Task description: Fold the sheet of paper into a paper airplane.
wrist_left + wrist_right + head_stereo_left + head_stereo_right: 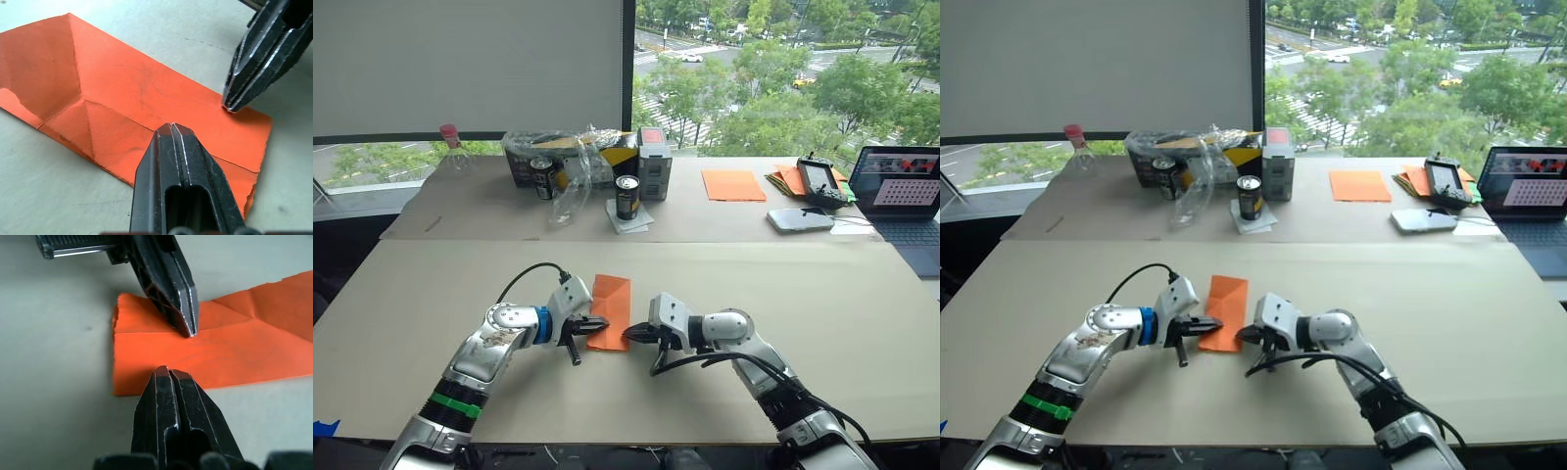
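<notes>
Head views: the paper (611, 308), folded into a narrow orange strip with crease lines, lies flat on the near table (431, 294), its length running away from the robot. The left claw (594, 324) comes in from the left and the right claw (633, 334) from the right; both tips meet the strip at its near end, one on each long side, close to each other. On the far table (724, 220) stand two dark cans (626, 197), a clear plastic bag (570, 166) over a box of goods, a smooth orange sheet (732, 184), a pile of orange and green papers (789, 179) with a black controller (819, 181) on it, a white device (800, 219) and an open laptop (906, 196) at the right edge. A bottle with a red cap (451, 143) stands at the far left by the window.

Left wrist view: the left claw's fingers (183, 161) are pressed together, nothing between them, with the tip resting on the paper near its edge. The right claw, also closed, touches the strip's opposite edge with its tip. Diagonal creases mark the paper, and the near short edge looks ragged.

Right wrist view: the right claw's fingers (171, 401) are shut and empty, the tip at the paper's long edge. The left claw's closed tip presses on the middle crease just opposite.
</notes>
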You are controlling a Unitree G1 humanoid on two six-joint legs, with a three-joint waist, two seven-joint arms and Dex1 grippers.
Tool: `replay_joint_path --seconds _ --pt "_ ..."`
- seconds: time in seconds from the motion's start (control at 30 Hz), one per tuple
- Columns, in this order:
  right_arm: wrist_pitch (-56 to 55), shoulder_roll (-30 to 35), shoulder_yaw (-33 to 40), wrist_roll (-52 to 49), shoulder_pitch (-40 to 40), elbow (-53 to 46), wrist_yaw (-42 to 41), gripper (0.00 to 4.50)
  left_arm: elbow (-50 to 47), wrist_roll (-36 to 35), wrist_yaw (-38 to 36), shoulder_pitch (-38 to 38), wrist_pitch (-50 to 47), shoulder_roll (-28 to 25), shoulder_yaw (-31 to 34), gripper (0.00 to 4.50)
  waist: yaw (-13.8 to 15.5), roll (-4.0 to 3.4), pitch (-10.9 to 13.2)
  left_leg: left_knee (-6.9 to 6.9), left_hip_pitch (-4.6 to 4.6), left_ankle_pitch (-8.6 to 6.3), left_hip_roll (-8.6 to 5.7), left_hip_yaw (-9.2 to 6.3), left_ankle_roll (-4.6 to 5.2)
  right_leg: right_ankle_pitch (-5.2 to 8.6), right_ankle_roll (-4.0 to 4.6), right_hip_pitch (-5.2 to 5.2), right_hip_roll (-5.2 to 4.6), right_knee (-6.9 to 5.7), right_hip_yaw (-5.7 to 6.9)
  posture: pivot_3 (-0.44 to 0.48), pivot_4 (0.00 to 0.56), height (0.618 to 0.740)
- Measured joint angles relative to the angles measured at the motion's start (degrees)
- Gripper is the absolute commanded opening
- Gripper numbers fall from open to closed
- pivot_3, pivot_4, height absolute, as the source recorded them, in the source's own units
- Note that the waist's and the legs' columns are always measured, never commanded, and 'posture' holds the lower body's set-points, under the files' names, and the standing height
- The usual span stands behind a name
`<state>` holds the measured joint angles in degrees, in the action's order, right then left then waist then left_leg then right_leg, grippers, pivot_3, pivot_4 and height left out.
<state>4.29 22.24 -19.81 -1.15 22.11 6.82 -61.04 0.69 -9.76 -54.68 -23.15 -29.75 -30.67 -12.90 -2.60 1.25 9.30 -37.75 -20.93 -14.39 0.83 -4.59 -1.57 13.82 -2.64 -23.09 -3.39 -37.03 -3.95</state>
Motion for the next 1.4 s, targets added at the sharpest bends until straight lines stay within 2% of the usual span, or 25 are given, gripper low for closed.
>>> replay_joint_path --seconds 0.1,0.2,0.53,0.7,0.8,0.9,1.2,1.27,1.4 --pt "1.43 2.16 -1.00 -0.19 -2.51 -4.33 -0.92 0.02 0.23 0.00 -0.05 0.01 0.08 0.01 -0.05 0.00 0.04 0.00 -0.02 0.00 0.09 0.00 0.01 0.01 0.00 0.24 -0.39 0.07 0.00 0.01 0.00 0.000 0.150 0.730" --pt "1.60 3.26 -2.14 0.01 -3.11 -6.15 -0.93 0.02 0.31 0.01 -0.11 0.03 0.29 0.02 -0.34 0.00 0.06 0.00 -0.03 0.00 0.11 0.00 0.01 0.01 0.00 0.26 -0.42 0.09 0.00 0.01 0.00 0.000 0.150 0.730" --pt "9.08 5.13 -1.40 -1.50 0.82 -10.44 -0.88 0.02 0.59 0.01 -0.15 0.00 0.97 0.17 -0.40 0.00 0.16 0.02 -0.01 -0.01 -0.05 0.00 0.00 0.01 0.00 0.24 -0.39 -0.04 0.00 0.00 0.00 0.000 0.150 0.730" --pt "7.04 0.96 -1.61 -0.16 7.25 -3.81 1.88 0.02 0.85 0.00 -0.09 -0.33 1.06 0.41 -0.40 0.00 0.18 0.02 -0.01 0.00 -0.03 0.00 0.02 -0.01 0.00 0.15 -0.24 -0.04 0.02 0.00 0.01 0.000 0.150 0.730" --pt "4.79 -0.91 -4.06 1.32 7.58 2.40 2.45 0.02 0.94 0.00 -0.24 -0.62 1.08 0.53 -0.52 0.00 0.32 0.02 -0.01 -0.01 -0.13 0.00 -0.03 0.00 0.00 -0.01 0.01 -0.07 -0.04 0.07 0.01 0.000 0.150 0.730" --pt "3.35 -1.54 -3.79 1.07 7.68 3.98 2.28 0.02 1.32 0.01 -0.40 -0.77 1.08 0.52 -0.50 0.00 0.20 0.02 -0.01 -0.01 -0.07 0.00 -0.02 0.02 0.00 -0.02 0.02 -0.03 -0.03 0.06 0.00 0.000 0.150 0.730" --pt "6.35 0.45 -4.33 -3.56 1.61 -2.51 -4.07 0.02 1.29 0.04 -0.53 -0.80 1.06 0.46 -0.52 0.00 0.19 0.01 -0.02 -0.01 -0.05 0.00 -0.01 -0.01 0.00 0.02 -0.02 -0.02 -0.01 0.03 0.03 0.000 0.150 0.730" --pt "8.09 0.58 -3.90 -5.16 0.64 -3.37 -4.74 0.02 1.30 0.04 -0.53 -0.80 1.04 0.46 -0.53 0.00 0.19 0.01 -0.02 -0.01 -0.04 0.00 -0.01 -0.01 0.00 0.17 -0.28 -0.01 -0.01 0.03 0.03 0.000 0.150 0.730" --pt "11.99 1.23 -2.34 -8.63 -0.92 -5.22 -5.07 0.02 1.24 -0.32 -0.56 -0.83 0.74 0.54 -0.34 0.00 0.21 0.01 -0.01 -0.01 -0.08 0.00 -0.02 -0.02 0.00 0.15 -0.26 -0.04 -0.02 0.03 0.03 0.000 0.150 0.730"
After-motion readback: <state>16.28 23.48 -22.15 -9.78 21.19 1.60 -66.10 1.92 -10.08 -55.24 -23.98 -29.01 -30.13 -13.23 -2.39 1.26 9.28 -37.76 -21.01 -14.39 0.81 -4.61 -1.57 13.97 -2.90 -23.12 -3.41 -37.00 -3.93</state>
